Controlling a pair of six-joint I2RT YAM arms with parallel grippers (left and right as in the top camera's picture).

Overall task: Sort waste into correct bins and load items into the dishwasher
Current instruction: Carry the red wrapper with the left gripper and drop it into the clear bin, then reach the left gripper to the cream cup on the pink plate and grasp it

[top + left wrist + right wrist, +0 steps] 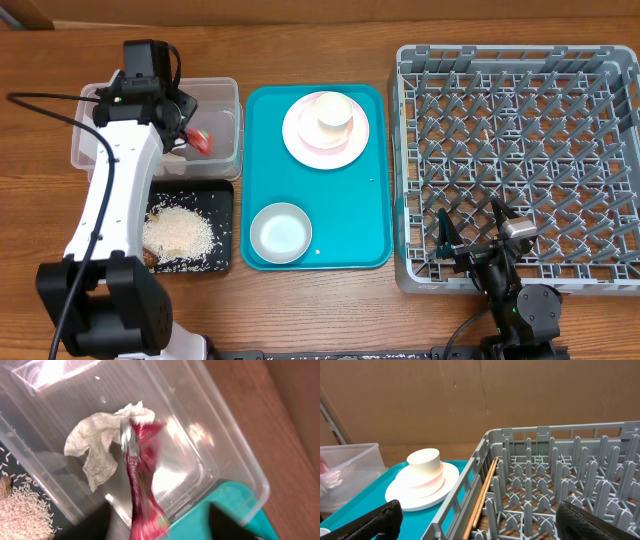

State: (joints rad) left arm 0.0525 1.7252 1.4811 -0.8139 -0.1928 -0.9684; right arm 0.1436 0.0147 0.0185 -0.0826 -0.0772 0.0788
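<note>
Right gripper (472, 226) sits at the near edge of the grey dish rack (500, 52), fingers spread wide, nothing in them. Its wrist cam catches two thin wooden sticks (484, 491) along the rack wall, which overhead doesn't really show. Rice scraps (180, 232) fill the black tray (222, 200). The bowl (280, 232) is on the teal tray (350, 200), with the cup (333, 112) on the pink plate (300, 135) further back. Left gripper (165, 525) looks spread over the clear tub (240, 465). The red wrapper (142, 485) is a shiny blurred streak beside the crumpled tissue (97, 445).
</note>
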